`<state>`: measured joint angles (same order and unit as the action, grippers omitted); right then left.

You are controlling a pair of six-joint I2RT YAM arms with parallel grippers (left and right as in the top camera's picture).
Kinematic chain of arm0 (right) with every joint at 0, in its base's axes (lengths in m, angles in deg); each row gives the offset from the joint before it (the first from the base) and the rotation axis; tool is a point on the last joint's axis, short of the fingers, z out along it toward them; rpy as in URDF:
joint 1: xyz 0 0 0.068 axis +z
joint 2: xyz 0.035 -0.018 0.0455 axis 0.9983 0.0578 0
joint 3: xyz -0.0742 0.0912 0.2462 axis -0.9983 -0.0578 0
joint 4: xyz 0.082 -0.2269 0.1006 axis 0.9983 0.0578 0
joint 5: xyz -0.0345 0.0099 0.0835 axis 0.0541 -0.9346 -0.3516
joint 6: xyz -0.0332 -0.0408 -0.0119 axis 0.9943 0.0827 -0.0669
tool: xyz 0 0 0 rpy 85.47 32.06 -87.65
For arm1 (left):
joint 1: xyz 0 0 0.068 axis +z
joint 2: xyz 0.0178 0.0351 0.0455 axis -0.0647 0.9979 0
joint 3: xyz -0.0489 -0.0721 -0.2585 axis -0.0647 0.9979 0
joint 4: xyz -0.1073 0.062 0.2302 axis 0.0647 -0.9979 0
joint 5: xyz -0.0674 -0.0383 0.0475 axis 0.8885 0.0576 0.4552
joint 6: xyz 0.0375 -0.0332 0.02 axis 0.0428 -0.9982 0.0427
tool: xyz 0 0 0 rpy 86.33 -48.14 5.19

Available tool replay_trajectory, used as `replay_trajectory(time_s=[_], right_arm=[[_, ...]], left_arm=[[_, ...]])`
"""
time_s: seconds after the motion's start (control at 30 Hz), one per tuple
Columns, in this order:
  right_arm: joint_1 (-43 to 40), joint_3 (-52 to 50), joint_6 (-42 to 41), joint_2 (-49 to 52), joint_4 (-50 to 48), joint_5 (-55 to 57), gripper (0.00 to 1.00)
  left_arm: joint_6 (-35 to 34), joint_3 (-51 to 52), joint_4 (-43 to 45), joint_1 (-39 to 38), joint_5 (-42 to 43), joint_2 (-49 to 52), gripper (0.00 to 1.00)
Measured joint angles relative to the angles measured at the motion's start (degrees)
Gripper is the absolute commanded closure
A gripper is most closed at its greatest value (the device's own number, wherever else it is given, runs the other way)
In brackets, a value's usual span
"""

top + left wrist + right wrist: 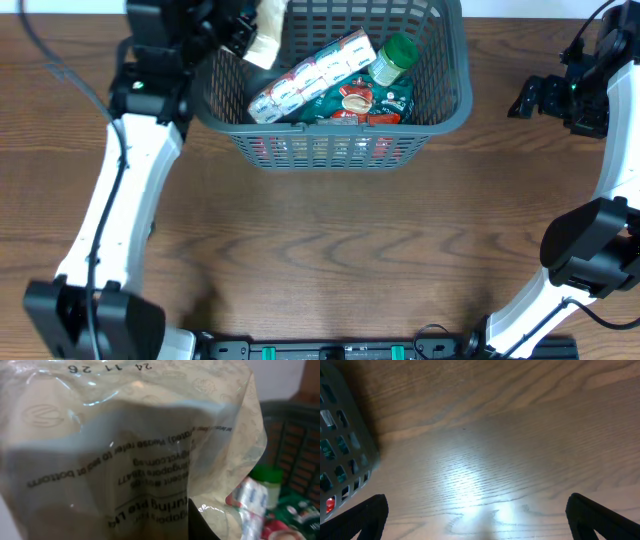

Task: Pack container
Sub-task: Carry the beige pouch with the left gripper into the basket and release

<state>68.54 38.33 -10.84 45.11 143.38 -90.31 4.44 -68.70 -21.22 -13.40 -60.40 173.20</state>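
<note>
The dark grey lattice container (330, 135) stands at the back middle of the table. Inside lie a long red-and-white pack (310, 75), a green-capped bottle (395, 57) and a teal packet (365, 100). My left gripper (243, 35) is shut on a clear plastic bag with pale contents (266, 32) and holds it over the container's left rim. In the left wrist view the bag (130, 445) fills the frame, with the container (290, 445) behind it. My right gripper (528, 97) is open and empty above bare table, right of the container (342, 445); its fingertips (477, 515) are wide apart.
The wooden table (330, 250) stretches in front of the container. A black rail with green clips (330, 350) runs along the front edge. Cables run along both arms.
</note>
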Motion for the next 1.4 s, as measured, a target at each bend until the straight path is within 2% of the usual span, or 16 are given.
replay_trajectory(time_s=[0.17,0.37,0.43,0.57,0.6,0.67,1.0,1.4], right_arm=[[0.0,0.0,0.0,0.0,0.0,-0.09,0.01],[0.0,0.0,0.0,0.0,0.02,-0.11,0.01],[0.0,0.0,0.02,0.0,0.09,-0.13,0.01],[0.0,0.0,0.0,0.0,0.33,-0.13,0.01],[0.0,0.0,0.02,0.0,0.37,-0.13,0.01],[0.0,0.0,0.02,0.0,0.39,-0.13,0.01],[0.0,0.0,0.22,0.0,0.44,-0.13,0.01],[0.0,0.0,0.28,0.0,0.44,-0.13,0.01]], left_arm=[[0.28,-0.83,-6.25,-2.05,-0.07,4.48,0.94],[3.56,-1.01,-16.22,-3.82,-0.55,10.86,0.83],[4.37,-1.01,-17.99,-4.07,-0.87,12.52,0.67],[5.01,-1.01,-20.31,-4.2,-1.73,14.53,0.56],[5.29,-1.01,-20.5,-4.2,-1.77,14.56,0.46],[5.75,-1.01,-20.46,-4.2,-1.79,14.38,0.01],[5.73,-1.01,-20.48,-4.2,-7.56,11.52,0.02],[6.45,-1.03,-13.44,-4.2,-14.56,-6.86,0.02]])
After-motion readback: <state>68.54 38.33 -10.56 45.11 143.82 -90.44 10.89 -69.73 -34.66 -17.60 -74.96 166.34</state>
